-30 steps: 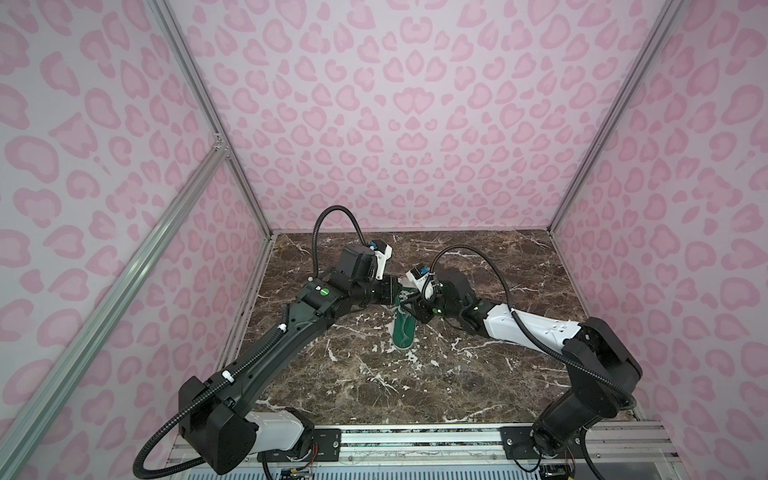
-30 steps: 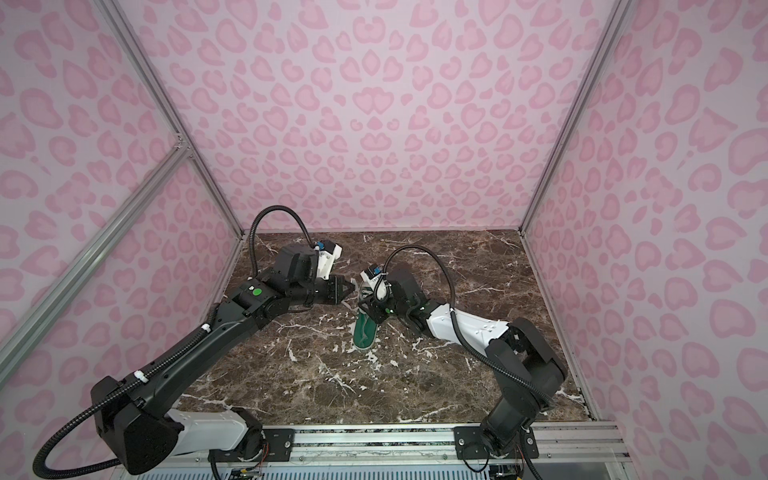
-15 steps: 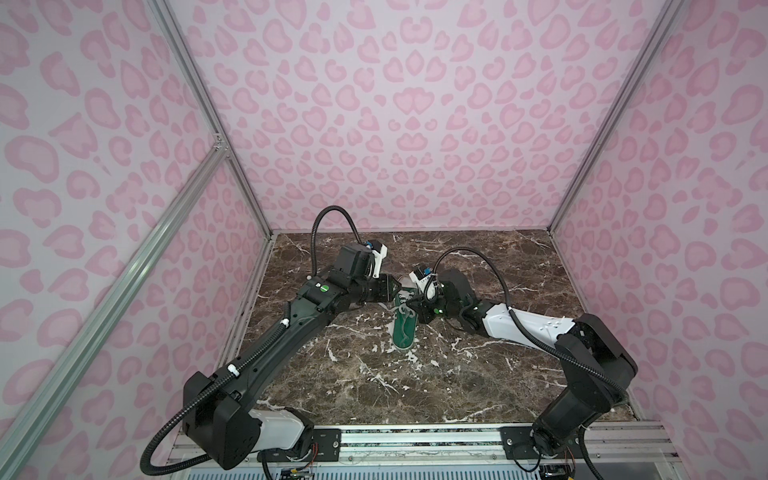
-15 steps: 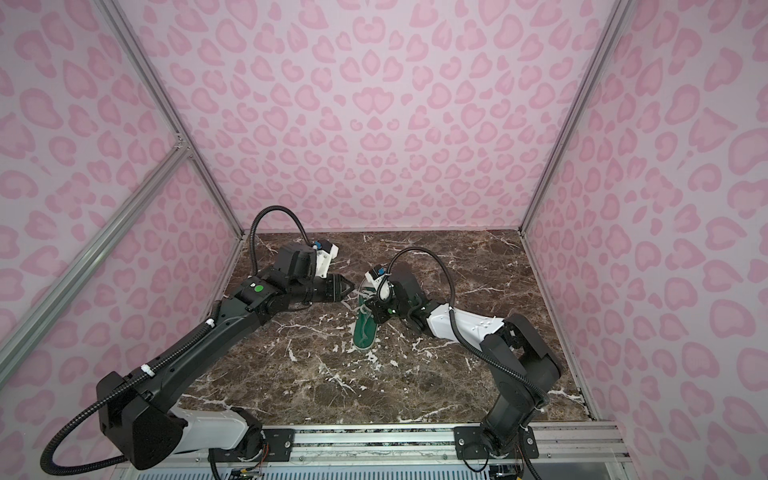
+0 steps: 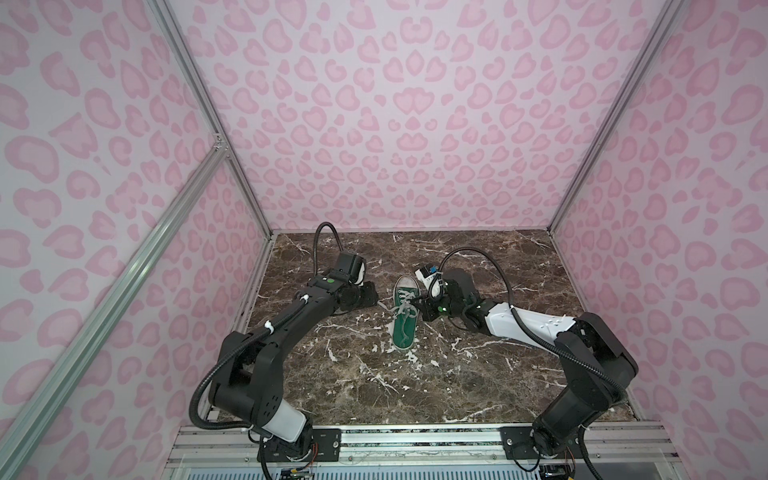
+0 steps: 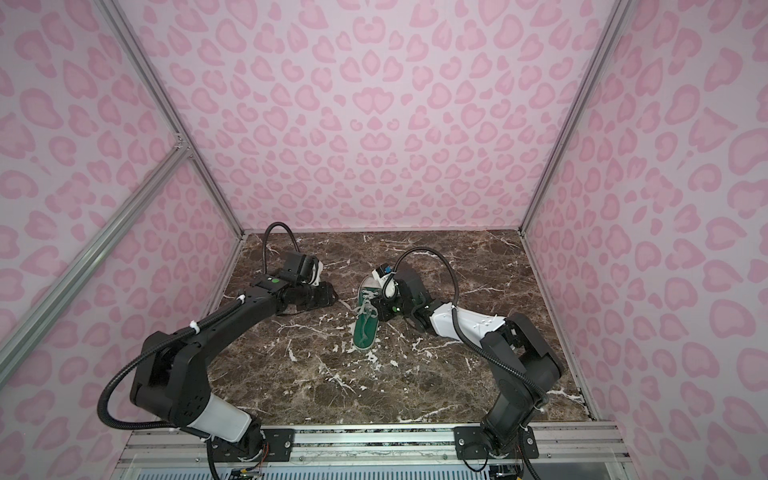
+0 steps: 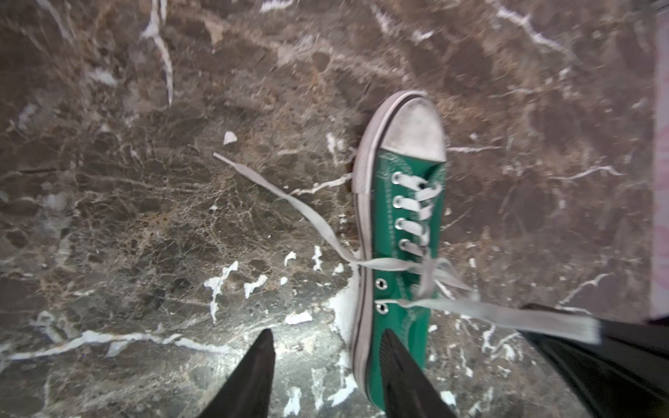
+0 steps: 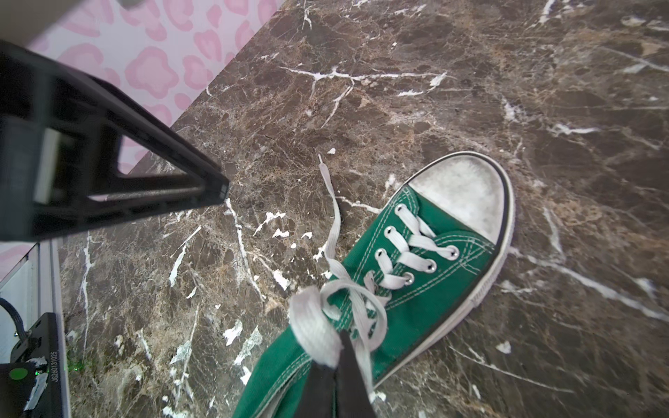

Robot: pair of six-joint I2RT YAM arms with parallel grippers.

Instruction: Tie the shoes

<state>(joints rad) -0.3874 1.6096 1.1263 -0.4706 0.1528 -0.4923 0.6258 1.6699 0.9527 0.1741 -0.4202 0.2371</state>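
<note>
As both top views look down on the marble table [image 5: 478,374], we see the green shoe [image 5: 404,316] near its middle, toe toward the back wall. The left gripper [image 5: 374,298] is just beside it and the right gripper [image 5: 419,302] is at its laces. From the left wrist, our left jaws stand apart, holding nothing. From the right wrist, our right jaws pinch a white lace [image 8: 311,325].

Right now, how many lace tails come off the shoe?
2. The loose tail lies on the table beside the shoe; the held tail is pinched in the shut right tool, tip hidden.
</note>
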